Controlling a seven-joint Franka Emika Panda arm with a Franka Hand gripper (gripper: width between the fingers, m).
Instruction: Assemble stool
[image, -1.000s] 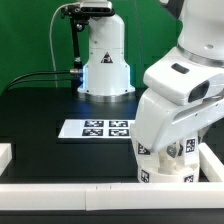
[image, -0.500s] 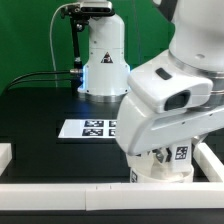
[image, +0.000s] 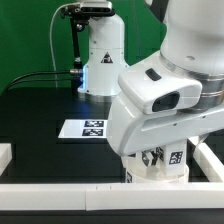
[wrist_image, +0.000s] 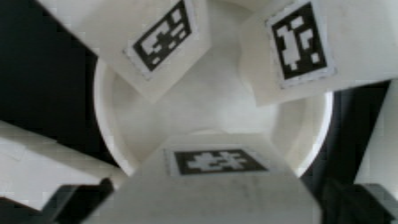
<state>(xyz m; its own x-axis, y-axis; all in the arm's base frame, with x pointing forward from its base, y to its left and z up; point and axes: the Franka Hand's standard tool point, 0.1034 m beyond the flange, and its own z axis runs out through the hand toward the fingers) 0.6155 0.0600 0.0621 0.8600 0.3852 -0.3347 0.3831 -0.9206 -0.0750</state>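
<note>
While the arm hides the stool outside, the wrist shows tagged legs over the seat — the hand's grip I cannot tell.

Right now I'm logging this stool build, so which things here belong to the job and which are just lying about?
Job:
stool seat, white, round
stool legs, tagged, standing on the seat
gripper, close over the seat

Lying about:
marker board, flat on the table
white border rail along the near edge

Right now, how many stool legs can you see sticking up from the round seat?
3 in the wrist view: one leg, another leg and a third leg, all tagged and rising from the seat. More may be hidden; in the exterior view the arm covers most of the stool.
</note>
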